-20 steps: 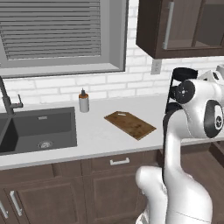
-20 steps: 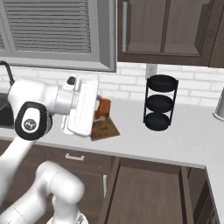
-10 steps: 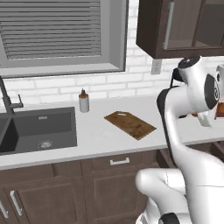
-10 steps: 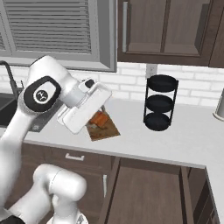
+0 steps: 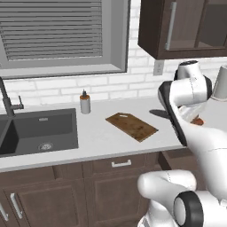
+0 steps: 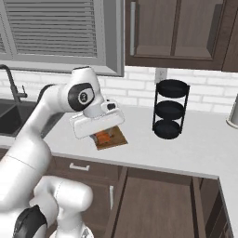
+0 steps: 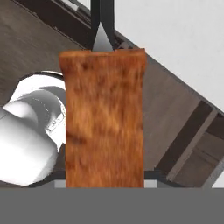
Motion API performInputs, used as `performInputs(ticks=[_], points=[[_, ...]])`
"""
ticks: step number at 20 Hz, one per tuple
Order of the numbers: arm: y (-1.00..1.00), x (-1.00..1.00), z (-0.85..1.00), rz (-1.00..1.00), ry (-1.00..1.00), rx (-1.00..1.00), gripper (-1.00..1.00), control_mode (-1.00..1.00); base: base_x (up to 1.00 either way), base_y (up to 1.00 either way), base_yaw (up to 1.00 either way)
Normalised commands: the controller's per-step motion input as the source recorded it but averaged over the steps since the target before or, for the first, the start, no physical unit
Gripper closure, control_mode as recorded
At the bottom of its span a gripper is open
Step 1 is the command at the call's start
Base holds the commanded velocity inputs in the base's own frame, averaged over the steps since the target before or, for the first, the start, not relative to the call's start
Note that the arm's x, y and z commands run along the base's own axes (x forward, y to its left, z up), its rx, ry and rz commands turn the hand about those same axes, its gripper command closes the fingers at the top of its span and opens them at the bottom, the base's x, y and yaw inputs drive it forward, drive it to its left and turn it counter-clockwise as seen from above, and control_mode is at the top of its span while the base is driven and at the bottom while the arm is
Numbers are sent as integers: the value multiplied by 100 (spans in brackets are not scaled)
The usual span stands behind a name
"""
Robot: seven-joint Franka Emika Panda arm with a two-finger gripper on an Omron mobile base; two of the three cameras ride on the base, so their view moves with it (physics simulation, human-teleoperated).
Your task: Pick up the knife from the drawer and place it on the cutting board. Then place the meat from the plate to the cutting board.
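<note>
Knife (image 7: 104,127) is out of the drawer: gripper (image 6: 103,137) is clamped on its orange handle, carrying it above the counter (image 5: 102,137). Cutting board (image 5: 131,126) looks bare, so knife and meat remain to be placed.

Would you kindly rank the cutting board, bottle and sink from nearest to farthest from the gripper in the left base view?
From the gripper:
1. cutting board, left of it.
2. bottle, farther left by the wall.
3. sink, far left.

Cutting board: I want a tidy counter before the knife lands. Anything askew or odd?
The cutting board lies slanted to the front edge of the counter, not squared with it. Nothing looks spilled or damaged.
</note>
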Motion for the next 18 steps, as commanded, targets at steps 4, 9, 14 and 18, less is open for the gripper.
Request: performInputs(ticks=[4, 9, 14, 18], points=[[23, 76, -73, -22, 0, 12, 100, -100, 0, 0, 0], [17, 78, -54, -17, 0, 1, 100, -100, 0, 0, 0], [20, 60, -42, -13, 2, 0, 100, -100, 0, 0, 0], [4, 63, -35, -11, 1, 0, 100, -100, 0, 0, 0]])
